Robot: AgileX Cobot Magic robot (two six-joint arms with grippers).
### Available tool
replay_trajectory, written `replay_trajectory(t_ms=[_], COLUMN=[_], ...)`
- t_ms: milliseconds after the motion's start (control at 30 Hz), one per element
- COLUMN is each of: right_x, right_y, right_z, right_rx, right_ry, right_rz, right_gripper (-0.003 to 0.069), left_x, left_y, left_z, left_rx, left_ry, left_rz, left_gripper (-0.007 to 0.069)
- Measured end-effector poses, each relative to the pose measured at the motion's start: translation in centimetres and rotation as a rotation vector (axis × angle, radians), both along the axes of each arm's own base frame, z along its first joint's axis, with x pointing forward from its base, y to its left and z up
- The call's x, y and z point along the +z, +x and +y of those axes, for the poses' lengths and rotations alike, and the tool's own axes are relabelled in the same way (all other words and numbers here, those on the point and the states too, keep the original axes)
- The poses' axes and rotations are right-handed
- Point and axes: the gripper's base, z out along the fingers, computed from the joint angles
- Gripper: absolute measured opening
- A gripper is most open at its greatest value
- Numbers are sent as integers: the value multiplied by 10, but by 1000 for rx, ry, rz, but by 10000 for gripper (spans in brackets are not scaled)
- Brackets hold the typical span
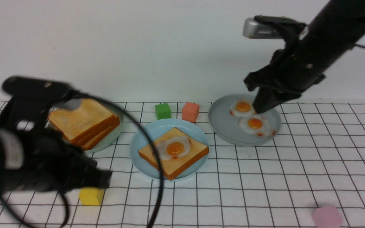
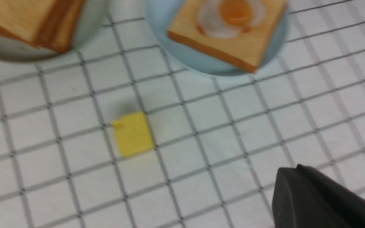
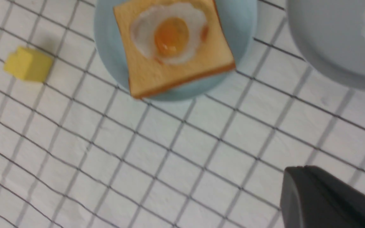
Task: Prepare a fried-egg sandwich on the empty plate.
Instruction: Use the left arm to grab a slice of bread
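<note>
The light blue plate (image 1: 141, 139) sits at the table's middle with one toast slice (image 1: 187, 158) on it and a fried egg (image 1: 174, 147) on top of that slice. The plate also shows in the left wrist view (image 2: 169, 47) and the right wrist view (image 3: 106, 47). More toast slices (image 1: 81, 122) are stacked on the pale green-grey plate (image 1: 106, 144) at the left. My left gripper (image 1: 105, 179) is shut and empty, high at the front left (image 2: 291, 171). My right gripper (image 1: 261, 106) is shut and empty (image 3: 296, 171), high above the table near the grey plate (image 1: 223, 120).
The grey plate holds two other fried eggs (image 1: 242, 107) (image 1: 256, 124). A green cube (image 1: 163, 110) and a salmon cube (image 1: 190, 111) stand behind the blue plate. A yellow cube (image 1: 91, 195) lies by my left gripper. A pink cube (image 1: 327, 217) is at the front right.
</note>
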Motion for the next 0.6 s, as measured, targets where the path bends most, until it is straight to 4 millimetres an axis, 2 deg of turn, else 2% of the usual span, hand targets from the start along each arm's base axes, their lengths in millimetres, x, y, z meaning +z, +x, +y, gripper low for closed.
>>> replay_trajectory(t_ms=[33,67,100,133,233,333,467,533,600], right_x=[10,8,12,21,21,20,14,15,16], right_y=[-18,-21,-34,-59,-104,-139,-173,-181,-193], right_z=[-1,-1,-1,-5,-15,-31,-49,-53,-61], right_rx=[-2,-5,2,10,35,39,30,26,22], right_ry=[-12,-20,-23,-17,3,36,76,91,111], right_rz=[-45,-46,-69,-118,-181,-245,-319,-347,-384], right_gripper=[-6,-3,-1,4,7,7,10,10,10], left_x=[3,1,1,2,-7,-18,-36,-41,-49], left_y=[11,15,23,39,72,103,145,156,178], left_z=[-3,-4,-5,-5,7,22,47,53,65], left_rx=[13,15,24,43,76,94,140,151,150], left_ry=[15,23,33,41,50,50,57,64,92], left_rz=[3,10,14,24,83,129,178,191,202], left_gripper=[-13,-13,-13,-13,-13,-13,-13,-13,-13])
